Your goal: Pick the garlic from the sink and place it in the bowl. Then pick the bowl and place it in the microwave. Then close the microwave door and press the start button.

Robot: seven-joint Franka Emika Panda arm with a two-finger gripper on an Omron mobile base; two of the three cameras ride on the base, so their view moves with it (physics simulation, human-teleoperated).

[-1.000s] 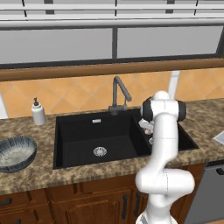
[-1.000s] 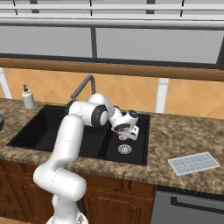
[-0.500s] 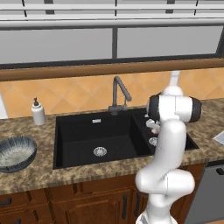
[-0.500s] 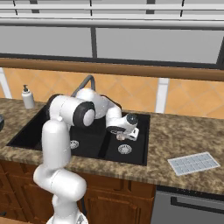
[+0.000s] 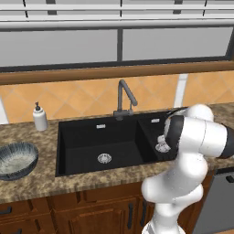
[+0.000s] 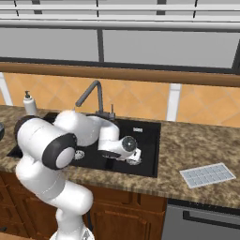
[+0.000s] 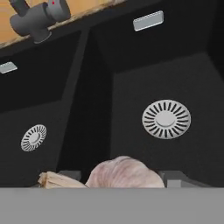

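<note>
The garlic (image 7: 124,171), a pale pinkish bulb, sits between my two dark fingertips (image 7: 174,177) in the hand view, and my gripper (image 7: 122,176) is shut on it. The hand hangs inside the narrow right basin of the black sink (image 5: 105,137), above that basin's silver drain (image 7: 166,119). In the base views the gripper (image 5: 162,144) (image 6: 133,159) is low in that basin and the garlic is too small to make out. The bowl (image 5: 16,158), dark blue-grey outside and pale inside, stands on the counter left of the sink. The microwave is out of view.
A grey gooseneck faucet (image 5: 123,98) rises behind the divider between the basins. A soap dispenser (image 5: 40,118) stands at the sink's back left. A pale gridded mat (image 6: 207,175) lies on the granite counter to the right. The wide basin has its own drain (image 5: 104,158).
The arm's upper links have swung round while the hand stayed in the narrow basin, a little lower and farther forward. The jaws have narrowed slightly.
</note>
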